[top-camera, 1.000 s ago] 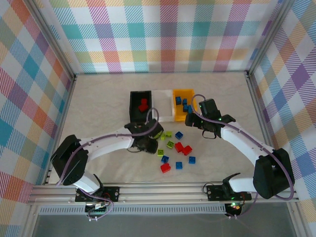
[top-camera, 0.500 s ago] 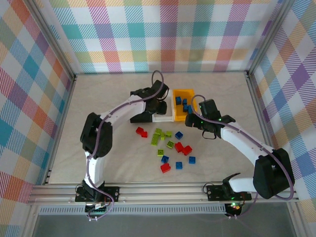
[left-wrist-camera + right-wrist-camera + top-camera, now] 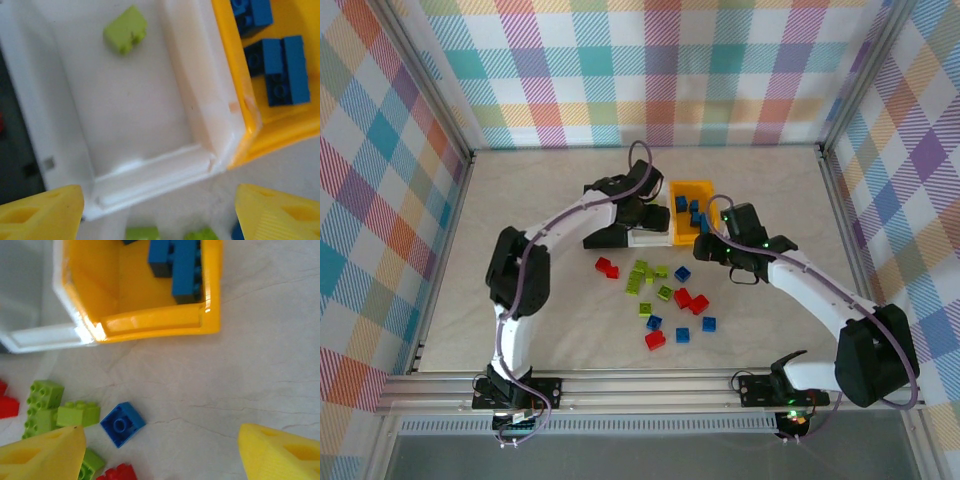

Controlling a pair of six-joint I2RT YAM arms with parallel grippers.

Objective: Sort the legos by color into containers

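Note:
The three containers stand side by side. The black bin [image 3: 592,238] is partly under my left arm, then come the white bin [image 3: 658,238] and the yellow bin [image 3: 692,184]. My left gripper [image 3: 642,213] hovers open over the white bin's near end [image 3: 150,170]. One lime green lego [image 3: 125,29] lies inside it. My right gripper [image 3: 712,232] is open by the yellow bin's near corner [image 3: 150,325], which holds blue legos [image 3: 182,265]. A loose blue lego [image 3: 122,424] lies between its fingertips [image 3: 42,455], left of centre. My left gripper [image 3: 160,215] and right gripper [image 3: 160,455] hold nothing.
Loose legos lie in front of the bins: a red one [image 3: 607,267], lime green ones [image 3: 640,275], blue ones [image 3: 682,272], more red [image 3: 682,297] and a red one nearest me [image 3: 655,340]. Checked walls enclose the table on three sides.
My left arm has swung from the loose pile up to the white bin, uncovering a red lego at the pile's left. The right arm has barely moved.

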